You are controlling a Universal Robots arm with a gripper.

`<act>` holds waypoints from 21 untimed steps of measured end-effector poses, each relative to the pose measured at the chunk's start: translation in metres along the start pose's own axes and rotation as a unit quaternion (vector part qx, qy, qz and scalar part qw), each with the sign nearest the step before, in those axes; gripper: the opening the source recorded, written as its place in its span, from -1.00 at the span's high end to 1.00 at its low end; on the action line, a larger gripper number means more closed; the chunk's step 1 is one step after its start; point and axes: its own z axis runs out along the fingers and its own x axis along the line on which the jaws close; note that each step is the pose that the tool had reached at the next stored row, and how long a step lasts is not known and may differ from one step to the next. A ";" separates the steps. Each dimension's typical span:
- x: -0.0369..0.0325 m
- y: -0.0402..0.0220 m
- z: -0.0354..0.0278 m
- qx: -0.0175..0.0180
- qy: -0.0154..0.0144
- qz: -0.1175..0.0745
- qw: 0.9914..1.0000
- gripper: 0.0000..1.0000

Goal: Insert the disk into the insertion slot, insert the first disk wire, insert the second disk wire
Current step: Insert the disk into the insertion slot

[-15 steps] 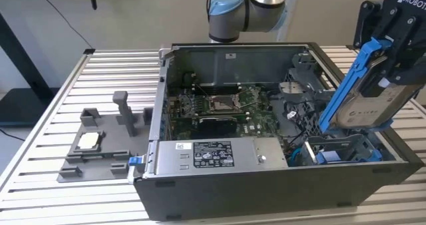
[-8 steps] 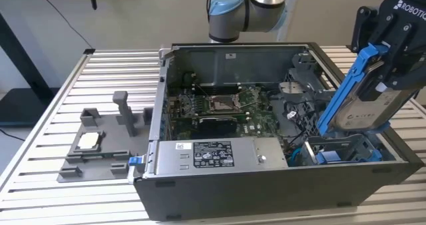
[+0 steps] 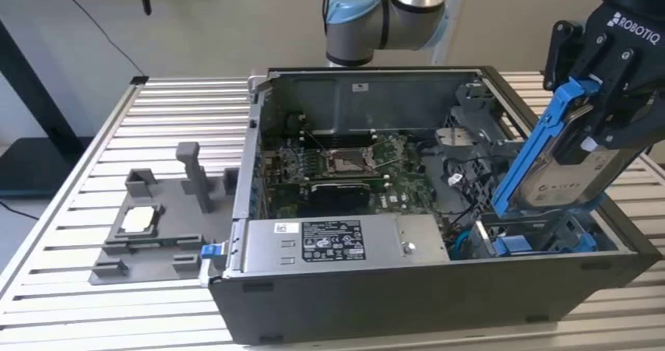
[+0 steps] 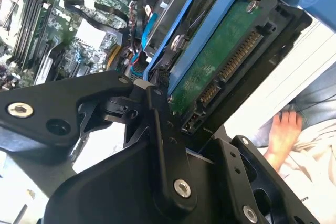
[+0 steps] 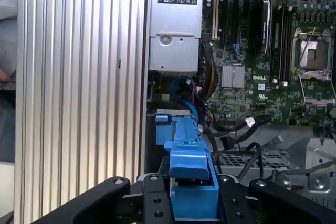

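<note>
Holding disk [image 3: 556,176] in its blue caddy with gripper [image 3: 597,125], fingers clamped tight on caddy sides. Hanging tilted above PC case [image 3: 416,304], over the corner at exterior view's right, not seated. Just below disk's lower end, inside case: insertion slot [image 3: 566,228], grey sheet-metal bay. Showing green board face and bare connector pins [image 4: 239,56] in second wrist view. Also inside case: motherboard [image 3: 343,172] mid-floor, silver power-supply box [image 3: 332,246] along near wall. Outside case: grey fixture [image 3: 156,226] on slatted table [image 3: 177,102]; person's hand [image 4: 283,129] beyond case edge.
</note>
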 end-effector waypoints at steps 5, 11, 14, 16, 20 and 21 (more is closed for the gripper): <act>0.0000 -0.0003 0.0051 0.000 0.000 0.000 1.000 0.34; 0.0003 -0.0009 0.0106 0.000 0.000 0.000 1.000 0.34; 0.0005 -0.0014 0.0135 0.000 0.000 0.000 1.000 0.34; 0.0006 -0.0016 0.0153 0.000 0.000 0.000 1.000 0.34; 0.0010 -0.0020 0.0190 0.000 0.000 0.000 1.000 0.34; 0.0011 -0.0022 0.0200 0.000 0.000 0.000 1.000 0.34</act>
